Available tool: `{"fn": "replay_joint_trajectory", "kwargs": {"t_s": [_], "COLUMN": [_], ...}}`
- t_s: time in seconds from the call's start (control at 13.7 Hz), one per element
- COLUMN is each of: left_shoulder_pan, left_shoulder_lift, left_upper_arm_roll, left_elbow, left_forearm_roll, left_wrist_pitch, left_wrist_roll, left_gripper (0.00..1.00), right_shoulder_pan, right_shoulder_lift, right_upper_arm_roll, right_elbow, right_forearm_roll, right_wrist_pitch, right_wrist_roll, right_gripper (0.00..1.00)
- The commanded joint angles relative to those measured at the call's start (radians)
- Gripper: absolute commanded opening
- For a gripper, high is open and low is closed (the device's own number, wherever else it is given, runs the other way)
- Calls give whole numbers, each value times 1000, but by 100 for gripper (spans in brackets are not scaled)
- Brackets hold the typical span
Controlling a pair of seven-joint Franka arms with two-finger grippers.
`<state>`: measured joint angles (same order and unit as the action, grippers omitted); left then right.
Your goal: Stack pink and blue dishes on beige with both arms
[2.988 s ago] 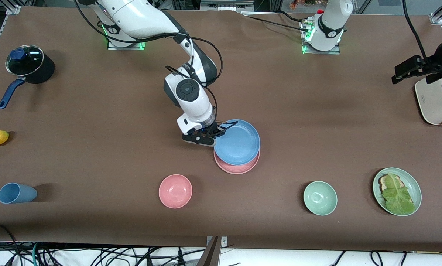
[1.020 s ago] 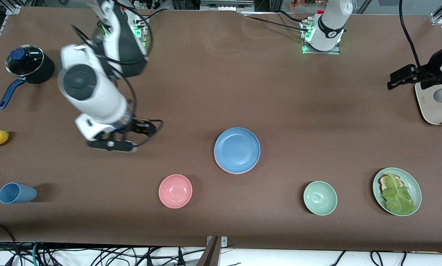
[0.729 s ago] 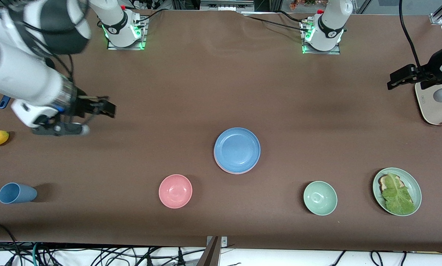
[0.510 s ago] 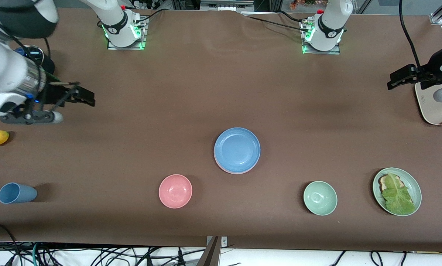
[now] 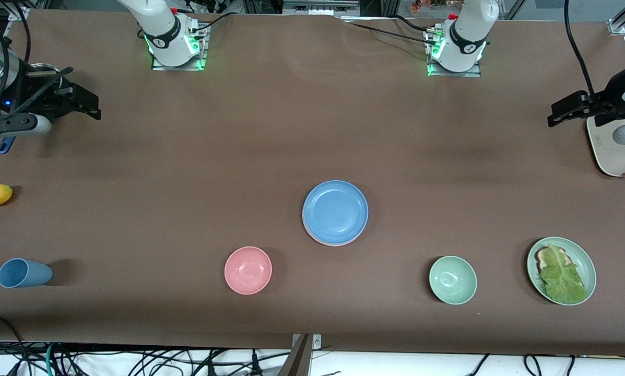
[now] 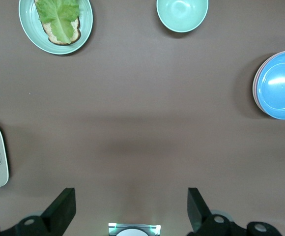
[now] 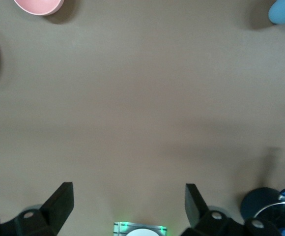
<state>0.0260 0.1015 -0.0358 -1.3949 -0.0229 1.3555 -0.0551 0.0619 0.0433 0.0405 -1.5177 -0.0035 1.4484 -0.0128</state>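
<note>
The blue plate [image 5: 335,211] sat near the middle of the front view, on top of the pink plate [image 5: 331,242], of which only a thin rim peeked out along the lower edge. The beige plate could not be made out; it may have been hidden at the bottom of the stack, though that was only a guess. The stack looked finished, so little seemed left to do.

The right gripper [image 5: 74,104] hung at the upper left of the frame, over the pot [image 7: 269,207], its fingers spread wide and holding nothing. The left gripper [image 5: 570,109] hung at the upper right, by the toaster [image 5: 612,149], likewise spread and empty. The stack lay down and inward from both, a little closer to the left gripper.

A pink bowl [image 5: 248,270] and a green bowl [image 5: 452,280] stood lower in the frame.
</note>
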Motion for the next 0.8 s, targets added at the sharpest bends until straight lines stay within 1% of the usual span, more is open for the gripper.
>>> {"fn": "replay_joint_trajectory", "kwargs": {"t_s": [0.0, 0.15, 0.73], "left_shoulder_pan": [3, 3, 3], "left_shoulder_lift": [4, 4, 4], "left_upper_arm_roll": [-1, -1, -1], "left_elbow": [17, 17, 17], "left_forearm_roll": [-29, -29, -28], "left_wrist_pitch": [-6, -6, -6], "left_wrist_roll": [-2, -2, -2], "left_gripper": [100, 100, 100], "right_shoulder_pan": [-31, -27, -30], "right_shoulder_lift": [-23, -14, -17], "right_upper_arm_roll": [30, 32, 25], "right_elbow": [-27, -9, -2], "right_forearm_roll": [-21, -13, -12], "right_wrist_pitch": [7, 4, 1], "right_wrist_roll": [-32, -20, -32], "right_gripper": [100, 100, 100]}}
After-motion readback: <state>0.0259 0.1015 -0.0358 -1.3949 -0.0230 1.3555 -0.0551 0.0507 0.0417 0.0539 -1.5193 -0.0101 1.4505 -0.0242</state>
